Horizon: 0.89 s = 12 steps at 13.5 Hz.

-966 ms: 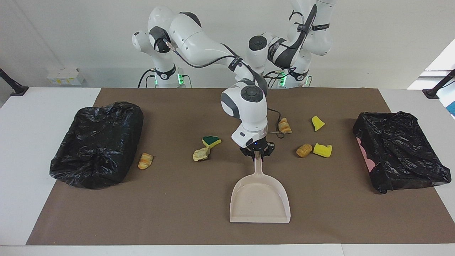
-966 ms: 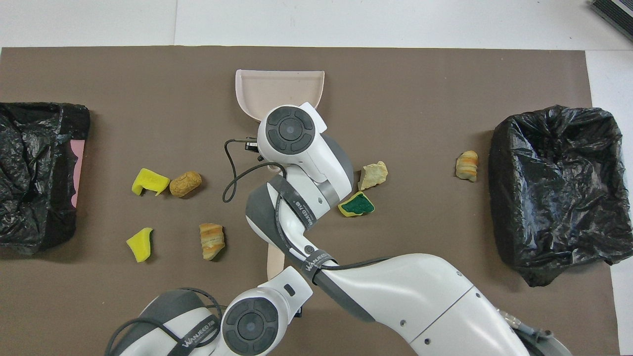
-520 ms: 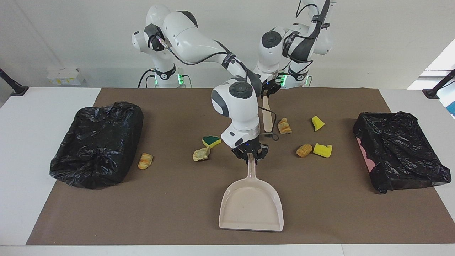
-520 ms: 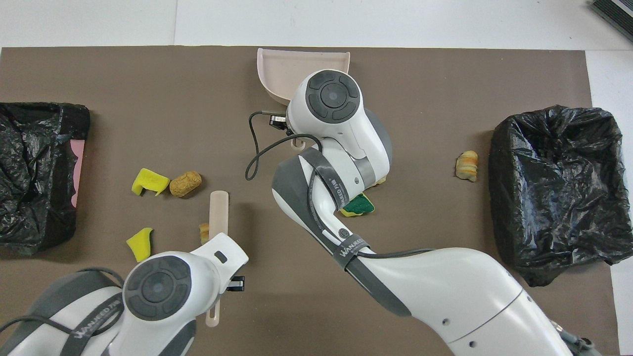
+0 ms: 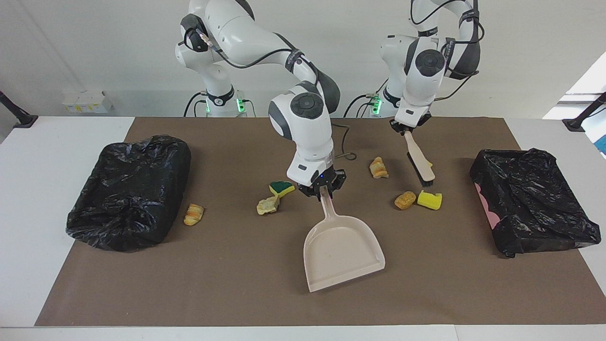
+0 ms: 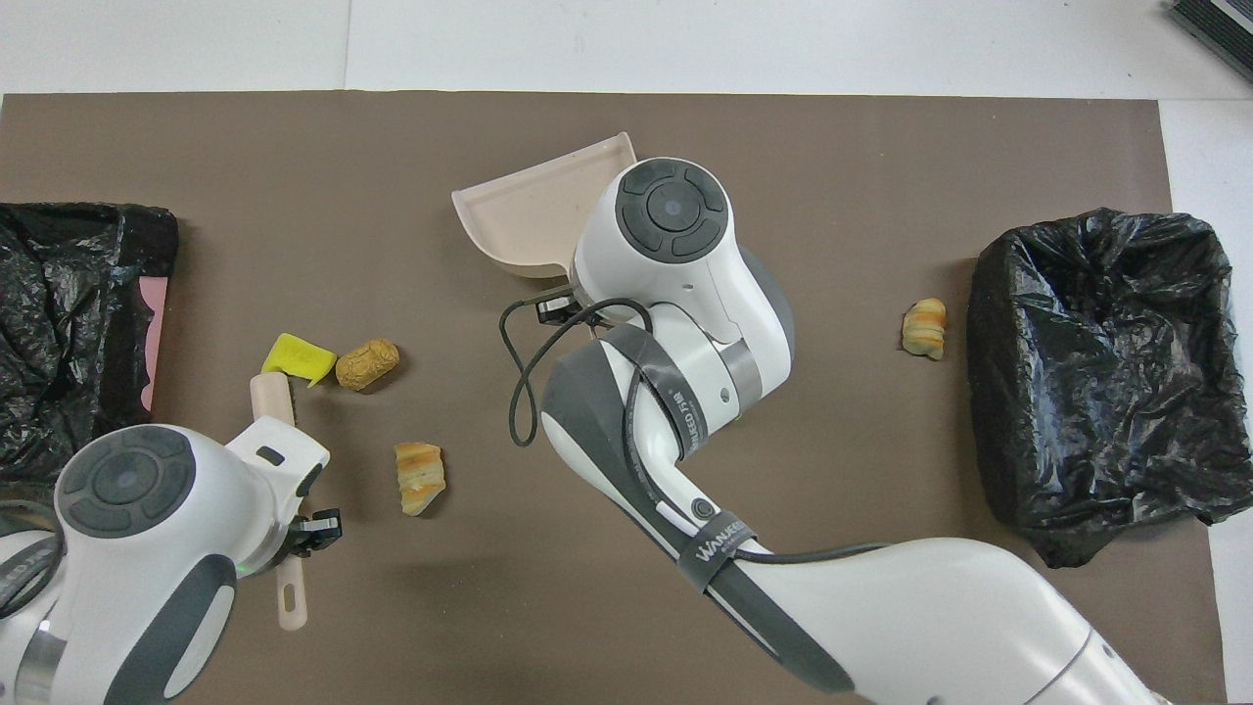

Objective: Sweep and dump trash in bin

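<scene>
since a moment ago the left gripper [image 5: 410,128], clamped on the brush [image 5: 418,161], has swung over the yellow sponge bits [image 5: 429,199], while the right gripper [image 5: 323,188], gripping the dustpan [image 5: 342,251] handle, has twisted it. trash lies scattered on the mat [image 5: 236,284], light, soft stuff that should slide easily. arm bands read "wanjeed".

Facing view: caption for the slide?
Right gripper holds dustpan by its handle; left gripper holds brush above scattered trash.

Glossy crinkled black plastic lined the bins [image 5: 130,189]; the dustpan [image 5: 342,251] looked smooth matt plastic, the mat [image 5: 236,284] matt paper.
</scene>
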Available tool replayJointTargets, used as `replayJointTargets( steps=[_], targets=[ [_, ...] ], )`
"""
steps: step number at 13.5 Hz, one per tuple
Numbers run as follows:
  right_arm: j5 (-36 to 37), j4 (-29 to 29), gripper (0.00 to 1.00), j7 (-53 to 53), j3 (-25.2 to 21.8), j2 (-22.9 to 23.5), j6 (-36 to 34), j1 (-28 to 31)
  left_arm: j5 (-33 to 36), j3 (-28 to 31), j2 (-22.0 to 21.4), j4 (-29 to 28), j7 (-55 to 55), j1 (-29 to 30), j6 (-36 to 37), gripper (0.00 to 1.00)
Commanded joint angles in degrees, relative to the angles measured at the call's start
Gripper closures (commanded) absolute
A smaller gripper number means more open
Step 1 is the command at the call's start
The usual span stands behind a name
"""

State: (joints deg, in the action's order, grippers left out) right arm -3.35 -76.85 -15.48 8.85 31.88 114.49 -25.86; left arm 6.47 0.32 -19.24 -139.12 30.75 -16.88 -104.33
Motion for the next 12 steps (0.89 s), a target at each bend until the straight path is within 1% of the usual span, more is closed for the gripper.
replayJointTargets(
  steps=[1, 5, 7, 9, 11, 12],
  targets=[
    [-4.02, -4.36, 1.00, 11.92, 1.00, -4.28, -3.90, 1.78, 1.53, -0.67, -2.90, -2.20, 0.63, 4.30, 2.63, 1.00],
    [-3.94, -4.45, 1.00, 34.75, 0.91, -6.04, -12.87, 4.15, 1.97, -0.76, -9.40, -9.14, 0.72, 8.26, 4.13, 1.00],
    [-3.86, -4.97, 1.00, 47.66, 0.82, -6.91, -15.16, 5.20, 1.97, -0.93, -9.77, -9.86, 5.86, 7.92, 5.18, 1.00],
    [-2.98, -7.68, 1.00, 58.58, 0.73, -8.67, -15.17, 5.65, 1.88, -1.11, -9.33, -12.13, 8.53, 7.21, 4.75, 1.00],
    [-0.44, -13.29, 1.00, 64.40, 0.73, -11.39, -12.38, 5.56, 1.18, -1.11, -9.15, -12.84, 8.54, 5.81, 4.40, 1.00],
    [0.27, -15.93, 1.00, 67.39, 0.73, -12.62, -11.05, 5.56, 0.05, -1.11, -9.15, -12.85, 9.32, 4.15, 4.40, 1.00]
  ],
)
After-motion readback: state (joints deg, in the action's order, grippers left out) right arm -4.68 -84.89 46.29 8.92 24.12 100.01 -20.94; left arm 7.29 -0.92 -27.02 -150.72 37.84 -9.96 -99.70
